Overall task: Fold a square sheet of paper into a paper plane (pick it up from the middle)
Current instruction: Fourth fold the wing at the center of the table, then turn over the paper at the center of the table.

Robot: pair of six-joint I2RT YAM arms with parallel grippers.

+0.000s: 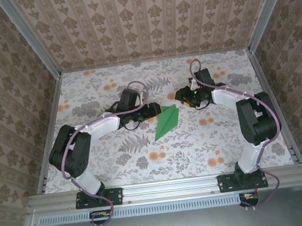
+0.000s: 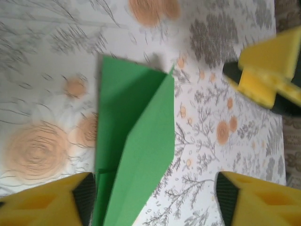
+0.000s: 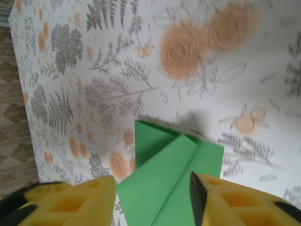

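The paper plane [image 1: 166, 121], bright green and folded into a narrow dart with a centre crease, lies on the floral table between my two grippers, its point toward the near side. My left gripper [image 1: 155, 110] is at its left edge. In the left wrist view that gripper [image 2: 156, 200] stands wide open, and the green paper [image 2: 136, 141] lies close to the left pad [image 2: 87, 200]. My right gripper [image 1: 182, 97] hovers at the plane's wide far end. In the right wrist view this gripper [image 3: 151, 197] is open, with the paper [image 3: 164, 174] lying loose between and under its fingers.
The table [image 1: 146, 162] has a flower-and-fern cloth and is enclosed by patterned walls with aluminium rails [image 1: 170, 186]. A yellow finger of the right gripper [image 2: 268, 70] shows at the upper right of the left wrist view.
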